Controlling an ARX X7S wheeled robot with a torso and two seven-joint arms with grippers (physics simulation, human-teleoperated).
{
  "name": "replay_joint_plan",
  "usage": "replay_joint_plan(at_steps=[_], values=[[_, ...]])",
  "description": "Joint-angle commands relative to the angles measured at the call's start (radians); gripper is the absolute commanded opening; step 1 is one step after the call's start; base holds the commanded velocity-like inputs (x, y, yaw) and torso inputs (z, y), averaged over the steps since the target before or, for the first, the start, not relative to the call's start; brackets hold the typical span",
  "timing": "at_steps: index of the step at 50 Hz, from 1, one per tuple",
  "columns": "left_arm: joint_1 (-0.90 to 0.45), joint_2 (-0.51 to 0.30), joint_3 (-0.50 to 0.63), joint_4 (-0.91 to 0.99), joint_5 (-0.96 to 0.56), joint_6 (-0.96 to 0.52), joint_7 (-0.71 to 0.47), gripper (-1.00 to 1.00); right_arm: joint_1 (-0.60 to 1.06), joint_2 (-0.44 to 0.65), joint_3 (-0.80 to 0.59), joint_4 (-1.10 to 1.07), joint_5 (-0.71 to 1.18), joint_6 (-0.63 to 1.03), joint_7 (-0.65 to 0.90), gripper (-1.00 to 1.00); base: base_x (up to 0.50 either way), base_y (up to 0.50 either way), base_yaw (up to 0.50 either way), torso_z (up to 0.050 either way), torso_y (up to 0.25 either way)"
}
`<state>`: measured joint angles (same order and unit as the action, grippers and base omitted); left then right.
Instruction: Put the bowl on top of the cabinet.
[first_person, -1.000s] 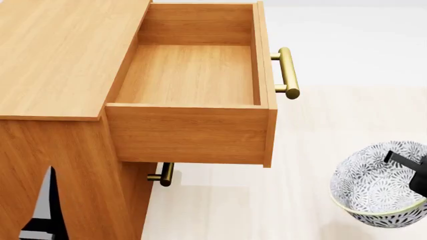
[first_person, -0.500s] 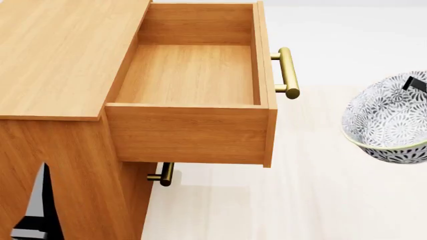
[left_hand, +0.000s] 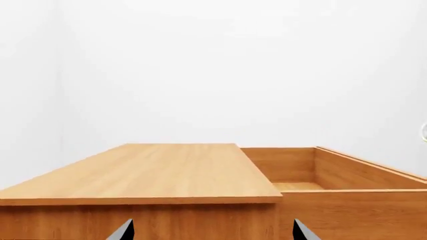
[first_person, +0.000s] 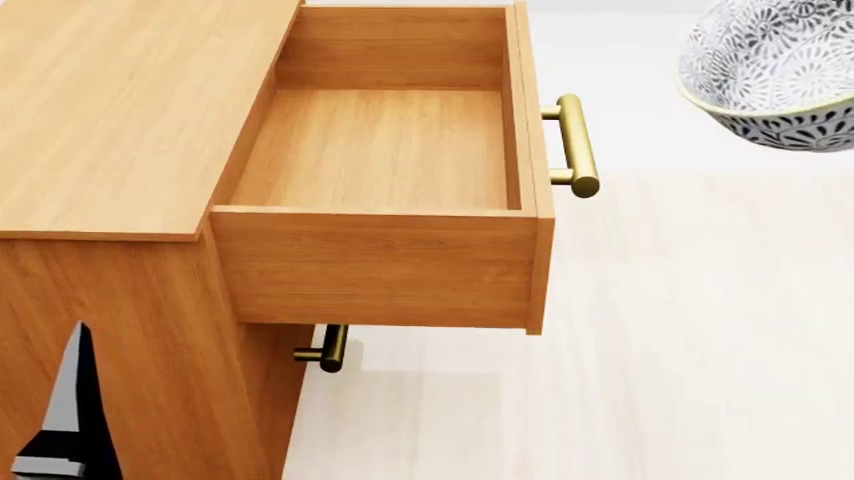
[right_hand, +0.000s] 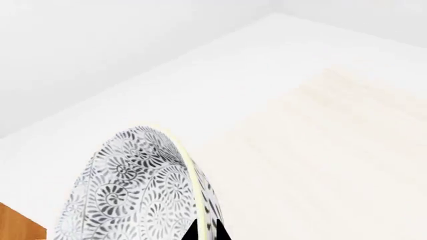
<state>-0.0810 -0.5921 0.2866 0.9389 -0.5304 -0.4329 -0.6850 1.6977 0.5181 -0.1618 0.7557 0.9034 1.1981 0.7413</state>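
The bowl (first_person: 774, 70), white with a dense black floral pattern and a yellowish rim, hangs tilted in the air at the head view's upper right, to the right of the cabinet and about level with its open drawer. My right gripper (right_hand: 205, 233) is shut on the rim of the bowl (right_hand: 140, 190), one fingertip on each side; it is out of frame in the head view. The orange-brown cabinet (first_person: 120, 110) fills the left, flat top bare. My left gripper (left_hand: 212, 235) stands open, low against the front face of the cabinet (left_hand: 147, 172).
The top drawer (first_person: 380, 150) is pulled out, nothing inside, its brass bar handle (first_person: 577, 145) pointing toward the bowl. A lower handle (first_person: 327, 348) shows under it. Pale floor (first_person: 667, 350) lies to the cabinet's right. A white wall stands behind the cabinet.
The bowl has risen from the head view's lower right to its upper right, above the drawer handle's level. The left gripper has shifted only slightly.
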Motion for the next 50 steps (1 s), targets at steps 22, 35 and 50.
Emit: replay_joint_plan(at_steps=[22, 35, 50], values=[[-0.002, 0.002, 0.020, -0.007, -0.009, 0.017, -0.002, 1.00, 0.341, -0.301, -0.136, 0.552, -0.206, -0.271, -0.378, -1.00, 0.00, 0.00, 0.00, 0.000, 0.000], [-0.003, -0.004, 0.015, 0.008, -0.024, 0.016, -0.012, 1.00, 0.293, -0.379, 0.123, 0.552, -0.387, -0.287, -0.401, -1.00, 0.00, 0.00, 0.00, 0.000, 0.000], [-0.007, -0.010, 0.005, 0.008, -0.042, 0.024, -0.017, 1.00, 0.254, -0.466, 0.492, 0.553, -0.624, -0.313, -0.451, -1.00, 0.00, 0.00, 0.00, 0.000, 0.000]])
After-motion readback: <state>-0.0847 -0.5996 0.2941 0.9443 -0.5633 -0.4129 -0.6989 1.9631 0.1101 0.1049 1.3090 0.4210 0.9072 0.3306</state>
